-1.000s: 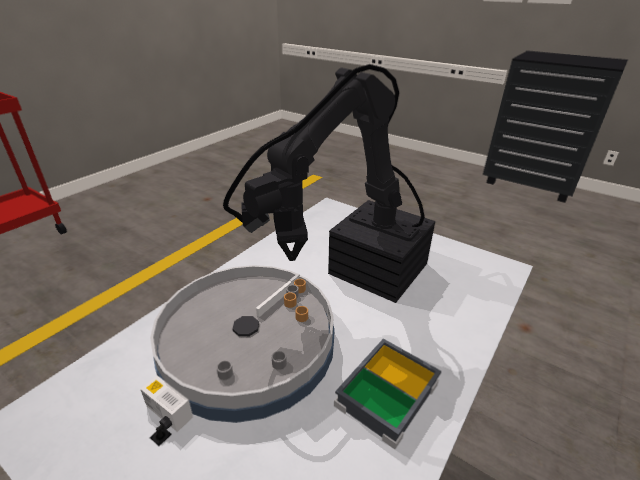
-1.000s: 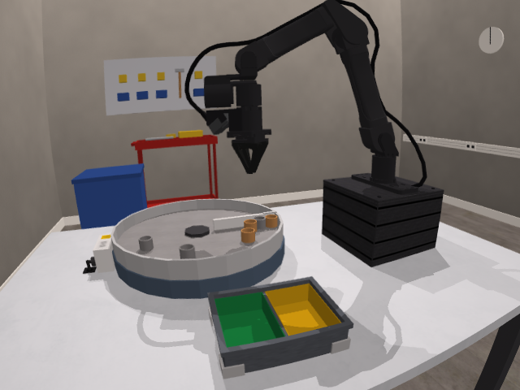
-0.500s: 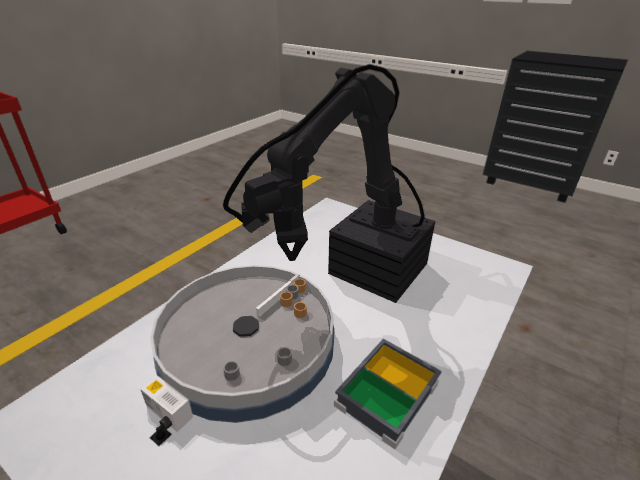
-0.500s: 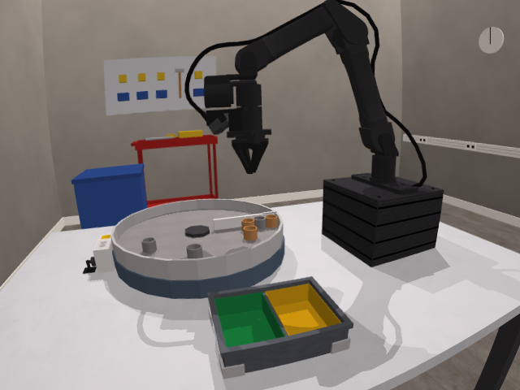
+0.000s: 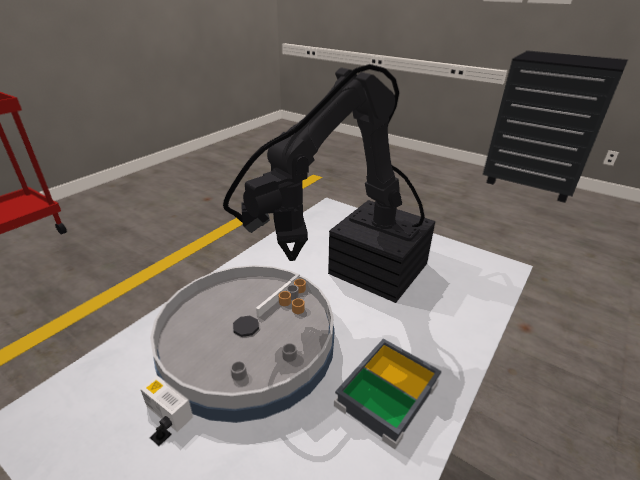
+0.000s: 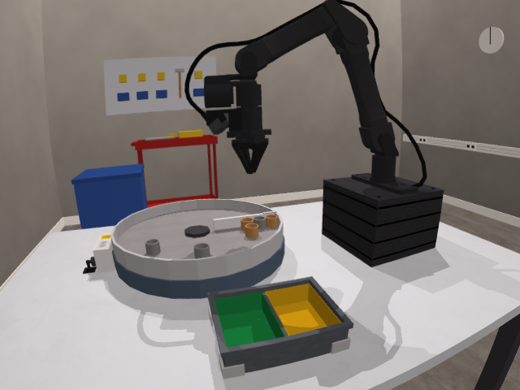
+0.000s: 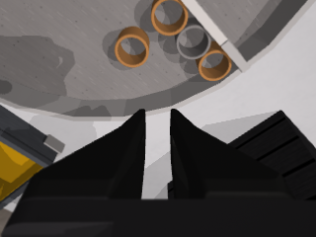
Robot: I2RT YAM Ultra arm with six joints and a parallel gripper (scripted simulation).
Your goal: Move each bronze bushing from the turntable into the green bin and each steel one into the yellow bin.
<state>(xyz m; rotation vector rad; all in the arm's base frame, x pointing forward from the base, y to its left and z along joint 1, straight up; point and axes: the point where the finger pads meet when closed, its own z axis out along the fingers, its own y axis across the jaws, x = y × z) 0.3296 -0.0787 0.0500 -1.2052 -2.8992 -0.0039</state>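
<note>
The black parallel jaws hang well above the far rim of the round grey turntable (image 5: 170,310), pointing straight down, nearly closed with only a thin slot of daylight between the tips and nothing in them. They sit just outside the rim, over the white bench (image 6: 419,302), so no bushing lies directly beneath.

A little ahead of the jaws in the wrist view, three short ring-shaped bushings are bunched against the white guide bar (image 5: 276,297): two bronze bushings (image 7: 132,46) and one steel bushing (image 7: 194,41) wedged between the bronze ones, touching or nearly so. Two more steel bushings (image 5: 289,352) stand well apart from the jaws on the opposite side of the disc. The green bin (image 6: 245,318) and yellow bin (image 6: 300,308) share one dark tray, off to the side of the jaws, and both look unfilled, so the sorting is probably at its very start.

The step in hand looks like waiting above the rim while the disc turns. The loose bronze bushing nearest the jaws is the easiest target, since it has free space around it; the three against the bar leave little room for a fingertip. The jaws must widen before descending, then straddle the ring's outer wall squarely and come down vertically. The disc is turning, so the descent should be timed on the bushing itself.
</note>
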